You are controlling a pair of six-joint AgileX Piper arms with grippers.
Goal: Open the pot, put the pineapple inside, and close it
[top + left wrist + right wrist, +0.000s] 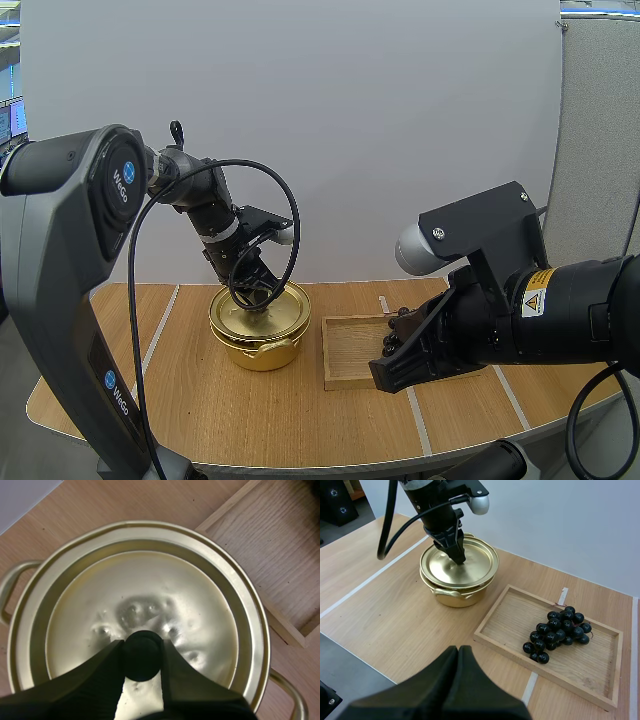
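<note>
The left gripper (142, 649) is pinching the black knob (142, 664) of the lid (150, 595), which is sitting on the gold pot (262, 352). A bunch of grapes (557, 632) is lying in the wooden tray (507, 617) beside the pot. The right gripper (459, 655) is hovering over the counter (395, 615) near the tray, with its fingers pressed together on nothing.

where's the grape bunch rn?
In the right wrist view, the grape bunch lies in the wooden tray, right of the pot, around the middle of the tray.

Left arm (62, 240) is wearing a dark grey shell, bearing round blue badges (127, 182). Right arm (570, 315) is carrying a yellow warning label (534, 291). Right end effector (458, 652) is showing matte black.
</note>
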